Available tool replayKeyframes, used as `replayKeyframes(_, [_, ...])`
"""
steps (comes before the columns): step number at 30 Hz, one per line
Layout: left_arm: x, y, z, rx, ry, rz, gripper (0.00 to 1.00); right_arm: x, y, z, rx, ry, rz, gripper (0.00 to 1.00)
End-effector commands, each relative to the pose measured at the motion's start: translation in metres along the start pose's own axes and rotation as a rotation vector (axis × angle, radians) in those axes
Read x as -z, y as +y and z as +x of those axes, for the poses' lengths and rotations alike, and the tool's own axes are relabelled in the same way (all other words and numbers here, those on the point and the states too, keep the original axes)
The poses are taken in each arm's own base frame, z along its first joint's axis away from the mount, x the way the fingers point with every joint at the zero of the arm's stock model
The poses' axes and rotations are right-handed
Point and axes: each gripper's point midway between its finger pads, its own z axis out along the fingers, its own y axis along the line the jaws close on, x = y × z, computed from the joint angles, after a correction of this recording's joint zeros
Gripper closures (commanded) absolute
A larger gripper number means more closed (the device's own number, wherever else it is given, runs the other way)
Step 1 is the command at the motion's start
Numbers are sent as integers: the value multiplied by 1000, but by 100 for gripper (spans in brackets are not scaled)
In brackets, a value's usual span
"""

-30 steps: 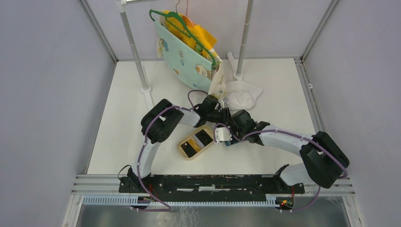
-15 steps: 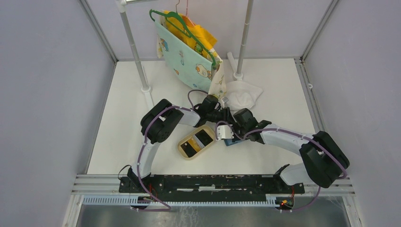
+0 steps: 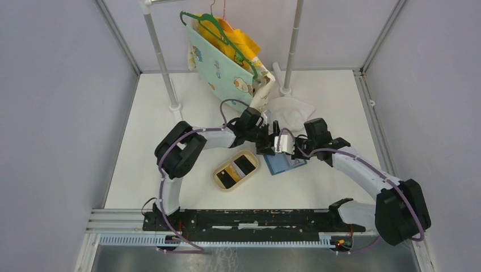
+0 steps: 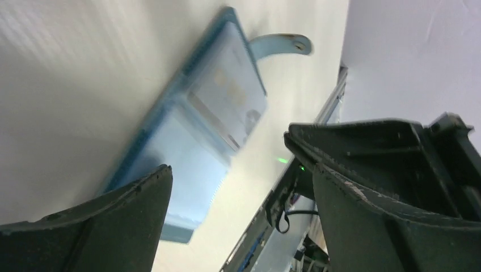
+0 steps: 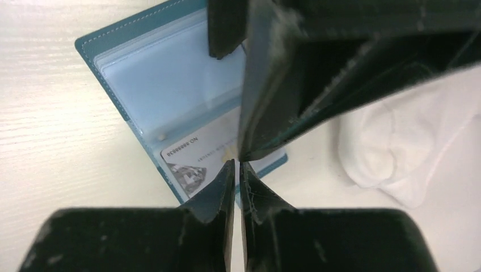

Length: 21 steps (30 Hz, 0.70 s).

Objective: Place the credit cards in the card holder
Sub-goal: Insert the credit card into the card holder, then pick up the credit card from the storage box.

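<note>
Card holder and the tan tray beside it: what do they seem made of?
The card holder looks like matte teal faux leather, given pale stitching along its edge; its inner pockets look like glossy clear plastic, a printed card showing through. The tray may be pale wood or bamboo; grain is too small to tell.

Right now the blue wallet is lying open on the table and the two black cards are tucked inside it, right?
Not quite. The blue wallet does lie open on the table, but the two black cards sit in the tan tray beside it, not inside it. The top external view shows this.
</note>
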Motion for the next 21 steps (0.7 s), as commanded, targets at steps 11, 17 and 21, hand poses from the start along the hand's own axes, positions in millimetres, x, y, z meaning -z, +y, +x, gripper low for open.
replayKeyframes(11, [121,-85,-16,-462,-311,-41,0,77,-54,-86,-11,-339,138,67])
replayKeyframes(17, [195,-93,-15,-585,-542,-145,0,83,-60,-122,-149,-483,35,2])
replayKeyframes(21, [235,-80,-13,-588,-681,-236,0,64,-41,-133,-220,-545,-180,2])
